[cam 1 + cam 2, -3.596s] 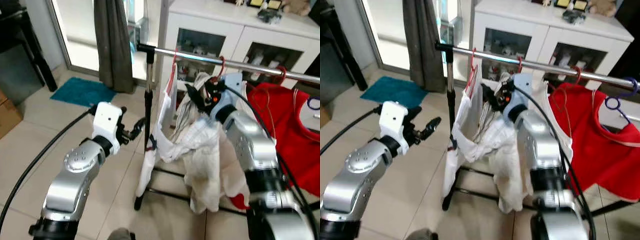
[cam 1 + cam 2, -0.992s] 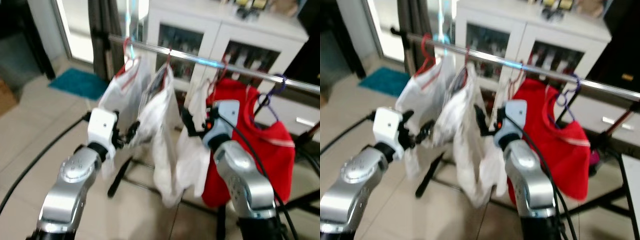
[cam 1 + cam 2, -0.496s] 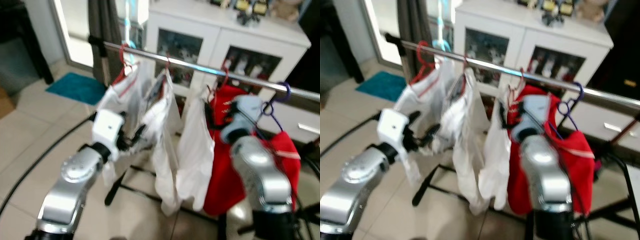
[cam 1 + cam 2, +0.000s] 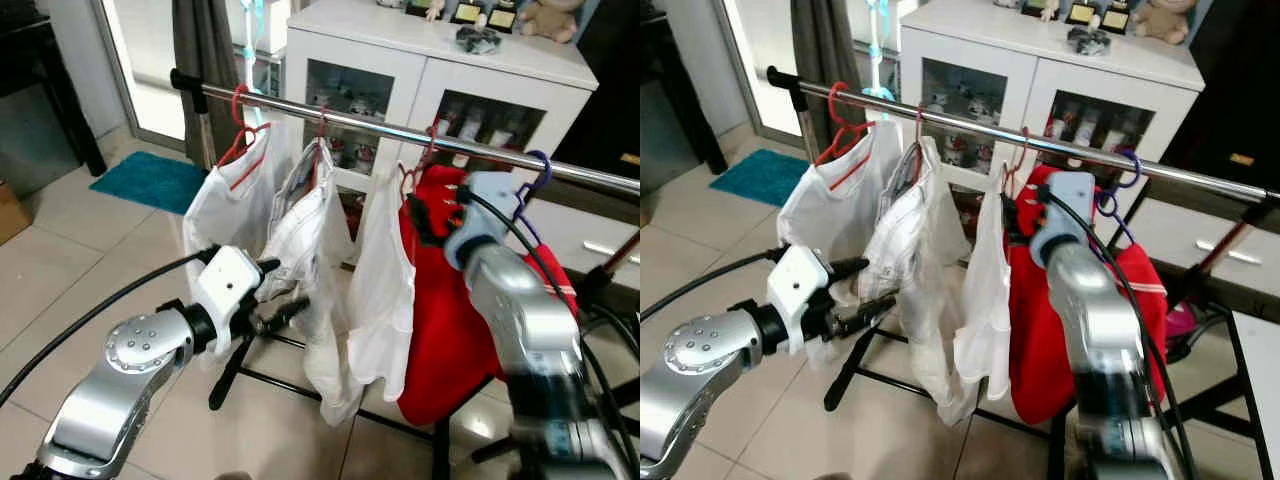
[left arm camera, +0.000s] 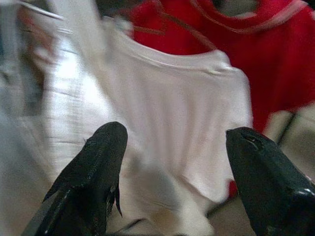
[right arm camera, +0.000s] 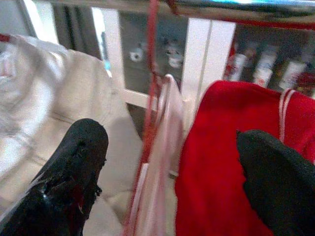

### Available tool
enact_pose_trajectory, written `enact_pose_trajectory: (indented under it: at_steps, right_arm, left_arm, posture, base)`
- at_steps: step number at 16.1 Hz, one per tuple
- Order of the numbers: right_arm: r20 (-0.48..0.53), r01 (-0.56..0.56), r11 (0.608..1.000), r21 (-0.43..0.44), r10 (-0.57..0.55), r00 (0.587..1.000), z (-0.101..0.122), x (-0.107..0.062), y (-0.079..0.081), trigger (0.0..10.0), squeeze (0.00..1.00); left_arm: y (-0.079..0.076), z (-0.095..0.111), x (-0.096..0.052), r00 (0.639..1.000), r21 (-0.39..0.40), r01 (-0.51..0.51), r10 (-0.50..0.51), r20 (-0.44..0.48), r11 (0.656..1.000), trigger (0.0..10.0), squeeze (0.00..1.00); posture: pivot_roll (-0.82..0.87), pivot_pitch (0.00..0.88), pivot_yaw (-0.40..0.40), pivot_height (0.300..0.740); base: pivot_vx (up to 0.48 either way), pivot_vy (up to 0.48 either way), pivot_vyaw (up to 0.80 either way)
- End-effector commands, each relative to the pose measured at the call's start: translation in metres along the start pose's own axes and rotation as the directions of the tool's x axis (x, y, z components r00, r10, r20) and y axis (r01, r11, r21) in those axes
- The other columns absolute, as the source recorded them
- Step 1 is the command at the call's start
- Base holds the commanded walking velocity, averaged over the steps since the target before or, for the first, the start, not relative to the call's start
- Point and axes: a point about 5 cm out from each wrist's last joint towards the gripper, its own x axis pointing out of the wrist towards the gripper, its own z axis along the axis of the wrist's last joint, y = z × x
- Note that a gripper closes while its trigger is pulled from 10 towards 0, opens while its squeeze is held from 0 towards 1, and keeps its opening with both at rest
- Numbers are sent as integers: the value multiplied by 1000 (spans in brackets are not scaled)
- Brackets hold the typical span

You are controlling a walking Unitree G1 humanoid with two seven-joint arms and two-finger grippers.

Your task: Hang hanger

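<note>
A chrome rail [image 4: 380, 124] carries three white garments on red hangers, and beyond them a red garment [image 4: 450, 330]. The third white shirt [image 4: 383, 290] hangs by its red hook [image 4: 428, 148] beside the red one. My right gripper [image 4: 418, 215] is open just below the rail, level with that shirt's collar. In the right wrist view the red hanger wire [image 6: 150, 98] runs between its spread fingers [image 6: 83, 147] without touching them. My left gripper [image 4: 278, 292] is open, lower down, in front of the middle white garment [image 4: 310, 260].
A white cabinet [image 4: 440, 70] with glass doors stands behind the rack. A dark curtain [image 4: 205, 50] and a teal mat [image 4: 150, 180] are at the left. A purple hanger [image 4: 538, 172] sits further right on the rail. The rack's black feet [image 4: 300, 385] cross the tiled floor.
The camera has swung and drawn back. The white shirt once bunched at my right gripper now hangs straight from the rail, and that gripper has come away from it.
</note>
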Motion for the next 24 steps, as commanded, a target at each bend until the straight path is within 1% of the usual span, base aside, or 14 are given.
enact_pose_trajectory:
  at_steps: [1, 2, 4, 5, 6, 7, 8, 9, 10, 15, 21, 24]
  right_arm:
    - [-9, 25, 1000, 0, -25, 1000, 2, 6, -7, 10000, 1000]
    - [-25, -6, 1000, 29, 7, 1000, 4, 14, -4, 10000, 0]
    - [-48, -51, 997, 60, 54, 997, 5, 20, 2, 10000, 0]
    - [-86, -79, 995, 60, 84, 993, 1, 27, 7, 10000, 0]
    - [-103, -79, 995, 63, 85, 991, -1, 30, 8, 10000, 0]
    - [-124, -60, 995, 80, 70, 990, -4, 36, 9, 9255, 0]
    - [-128, -53, 995, 87, 64, 990, -5, 38, 8, 3373, 0]
    - [-131, -51, 995, 92, 62, 989, -5, 40, 8, 3373, 0]
    - [-140, -47, 993, 106, 62, 988, -4, 44, 7, 0, 0]
    - [-158, -28, 992, 120, 46, 986, -2, 50, 2, 0, 0]
    - [-144, 8, 996, 88, 4, 990, 6, 58, -5, 0, 0]
    - [-145, 6, 997, 76, 6, 989, 7, 60, -5, 0, 0]
  left_arm:
    - [-5, 4, 0, 999, 7, 53, -53, 3, 999, 10000, 0]
    - [-6, 5, 1, 998, 13, 69, -69, 9, 998, 10000, 0]
    - [-6, 5, 1, 997, 16, 73, -73, 10, 997, 10000, 0]
    - [-5, 6, 2, 997, 20, 72, -73, 9, 997, 10000, 0]
    - [-5, 6, 2, 997, 23, 73, -73, 10, 997, 10000, 0]
    - [-4, 6, 2, 997, 27, 75, -75, 9, 997, 10000, 0]
    - [-4, 6, 1, 997, 28, 76, -76, 8, 997, 10000, 0]
    - [-4, 6, 1, 997, 28, 77, -77, 8, 997, 10000, 0]
    - [-4, 6, 1, 997, 29, 77, -77, 6, 997, 10000, 0]
    - [-4, 6, 2, 997, 34, 72, -73, 7, 997, 10000, 0]
    - [-7, 5, 3, 998, 36, 67, -67, 6, 997, 10000, 0]
    - [-7, 5, 3, 998, 37, 67, -67, 5, 997, 10000, 0]
  posture:
    - [70, 0, -69, 740]
    - [71, 0, -70, 740]
    - [71, 0, -70, 740]
    - [76, 0, -73, 740]
    - [78, 0, -74, 740]
    - [79, 0, -74, 740]
    - [80, 0, -74, 740]
    - [80, 0, -74, 740]
    - [79, 0, -74, 740]
    - [80, 0, -82, 740]
    - [83, 0, -100, 740]
    - [84, 0, -103, 740]
  base:
    - [0, 0, 0]
    - [0, 0, 0]
    - [0, 0, 0]
    - [0, 0, 0]
    - [0, 0, 0]
    - [0, 0, 0]
    - [0, 0, 0]
    - [0, 0, 0]
    - [0, 0, 0]
    - [0, 0, 0]
    - [0, 0, 0]
    - [0, 0, 0]
